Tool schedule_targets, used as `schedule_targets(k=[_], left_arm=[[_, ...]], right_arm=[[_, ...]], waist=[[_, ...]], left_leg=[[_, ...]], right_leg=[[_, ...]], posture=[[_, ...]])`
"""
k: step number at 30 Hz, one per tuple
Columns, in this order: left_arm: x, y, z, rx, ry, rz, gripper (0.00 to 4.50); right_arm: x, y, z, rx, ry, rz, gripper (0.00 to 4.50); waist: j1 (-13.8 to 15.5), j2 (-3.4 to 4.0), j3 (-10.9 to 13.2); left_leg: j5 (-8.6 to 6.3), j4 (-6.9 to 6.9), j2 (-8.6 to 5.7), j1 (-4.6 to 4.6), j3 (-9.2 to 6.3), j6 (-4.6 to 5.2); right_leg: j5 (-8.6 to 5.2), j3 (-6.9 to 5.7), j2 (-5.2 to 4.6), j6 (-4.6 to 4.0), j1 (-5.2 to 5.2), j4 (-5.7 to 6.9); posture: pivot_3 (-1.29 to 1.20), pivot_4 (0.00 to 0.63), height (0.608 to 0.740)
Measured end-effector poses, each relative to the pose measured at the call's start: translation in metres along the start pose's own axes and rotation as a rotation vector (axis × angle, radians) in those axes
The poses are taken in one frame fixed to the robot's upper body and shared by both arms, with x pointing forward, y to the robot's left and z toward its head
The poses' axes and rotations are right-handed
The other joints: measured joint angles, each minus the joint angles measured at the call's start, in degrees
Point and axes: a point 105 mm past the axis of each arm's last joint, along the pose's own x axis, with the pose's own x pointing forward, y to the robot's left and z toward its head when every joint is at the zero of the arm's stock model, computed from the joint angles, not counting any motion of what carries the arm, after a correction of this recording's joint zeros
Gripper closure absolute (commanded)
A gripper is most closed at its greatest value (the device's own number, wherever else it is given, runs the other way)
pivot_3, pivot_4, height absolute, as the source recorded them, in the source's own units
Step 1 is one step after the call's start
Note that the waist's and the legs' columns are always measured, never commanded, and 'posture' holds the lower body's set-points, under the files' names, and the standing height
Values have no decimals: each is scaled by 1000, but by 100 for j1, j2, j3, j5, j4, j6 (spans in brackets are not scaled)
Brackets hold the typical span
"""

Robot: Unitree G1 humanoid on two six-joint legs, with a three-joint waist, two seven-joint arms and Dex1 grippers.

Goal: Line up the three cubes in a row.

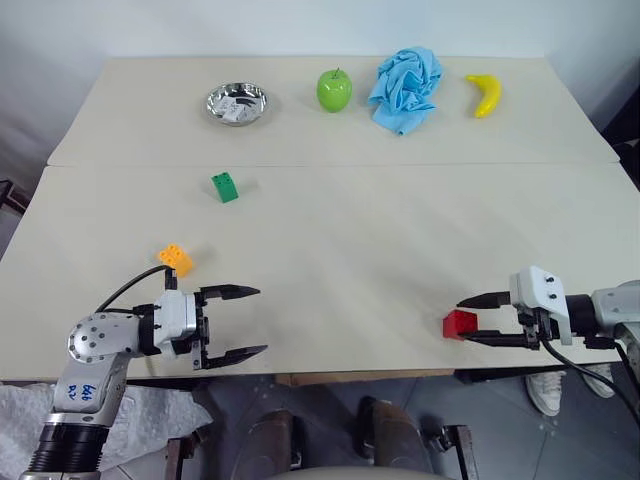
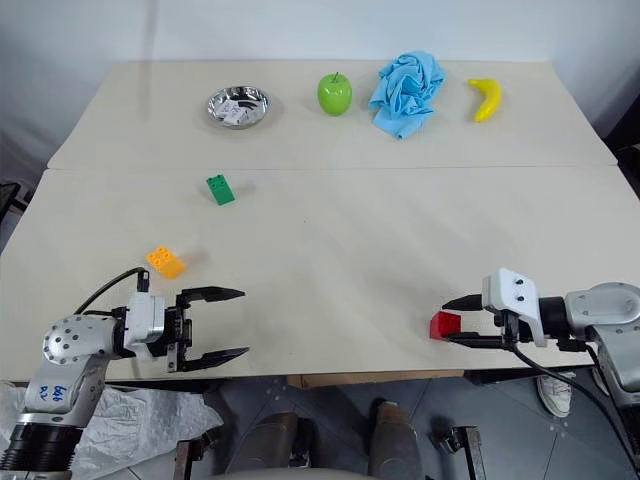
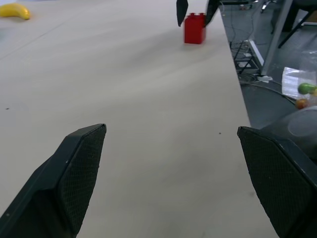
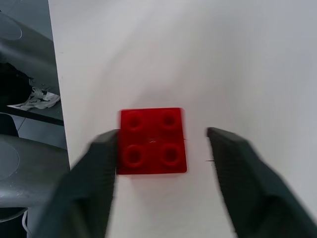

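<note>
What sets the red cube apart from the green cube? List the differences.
1. Colour: the red cube is red, the green cube is green.
2. Place: the red cube sits near the table's front edge on the robot's right; the green cube lies farther back, left of the middle.
3. State: the red cube is between the right gripper's fingers; the green cube stands alone.
Both are small bricks resting on the table.

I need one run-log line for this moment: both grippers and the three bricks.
left gripper open, empty | right gripper astride red brick, not clamped | green brick, orange brick apart on table
</note>
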Motion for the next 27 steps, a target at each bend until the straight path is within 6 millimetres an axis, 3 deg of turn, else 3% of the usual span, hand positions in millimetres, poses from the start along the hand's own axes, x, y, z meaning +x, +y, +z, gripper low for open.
schedule_targets(k=[5,11,15,23,27], left_arm=[[1,1,1,3,-2,0,0],[2,4,0,-17,-19,50,0],[1,10,-1,-33,-34,97,0],[4,18,-2,-37,-46,116,0],[3,19,-4,-42,-44,119,0]], right_arm=[[5,-6,4,-17,-28,5,3040],[1,-41,43,-162,-98,-44,3040],[17,-56,58,-203,-122,0,3040],[52,-80,71,-247,-112,92,3040],[59,-85,62,-249,-78,116,3040]], waist=[[-10,0,0],[-29,4,2],[-29,3,2],[-48,3,2],[-37,4,2]], left_leg=[[0,0,0,0,1,0],[0,0,6,1,2,0],[0,0,2,0,2,1],[1,-2,-1,-6,-2,2],[2,-3,-3,-9,-3,3]], right_leg=[[0,1,0,0,0,-1],[0,-1,3,1,-1,0],[0,-1,1,0,-1,0],[0,-7,3,0,-3,-1],[0,-9,2,0,-3,-1]], posture=[[0,150,740],[0,150,740],[0,150,740],[0,150,740],[0,150,740]])
